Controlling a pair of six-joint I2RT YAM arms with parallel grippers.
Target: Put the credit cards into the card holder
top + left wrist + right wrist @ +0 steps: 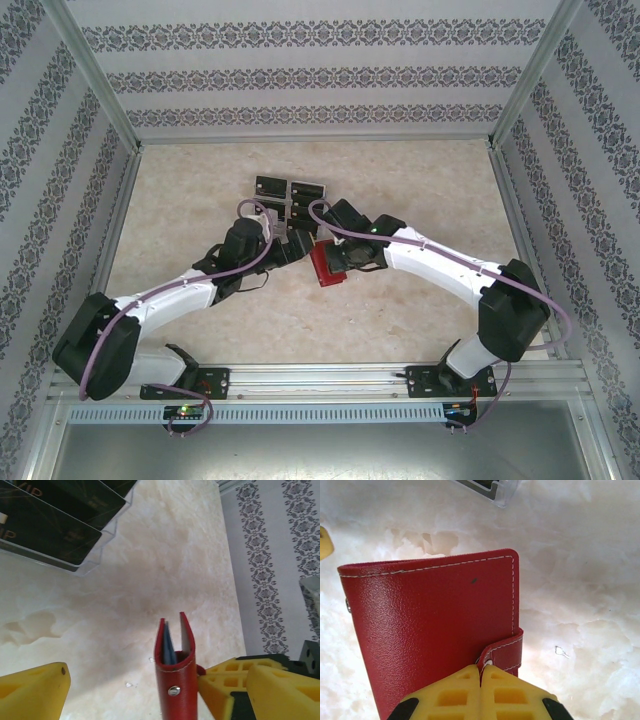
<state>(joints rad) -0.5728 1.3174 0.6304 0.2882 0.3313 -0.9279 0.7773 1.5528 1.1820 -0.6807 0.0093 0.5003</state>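
- Top external: the left arm (160,300) and right arm (440,265) meet at mid-counter (180,200). The card holder (325,268) is a red patch half under the right wrist, just nearer than the black credit cards (290,195). Both sets of fingers are too small and too covered here to read.
- Left wrist: the card holder stands on edge, seen end-on, its covers slightly parted around a blue-grey sleeve. It stands between the left fingers (30,690), which are wide apart and grip nothing. Yellow blocks crowd its right side, and I cannot tell which belong to which arm. The cards lie in a clear tray (95,562) at top left, cut by the frame and apart from the holder.
- Right wrist: the holder's red cover faces the camera, with its lower part cut off. The right fingers (455,695) are pressed together, clamped on the snap tab (507,647). A tray corner shows at the top.
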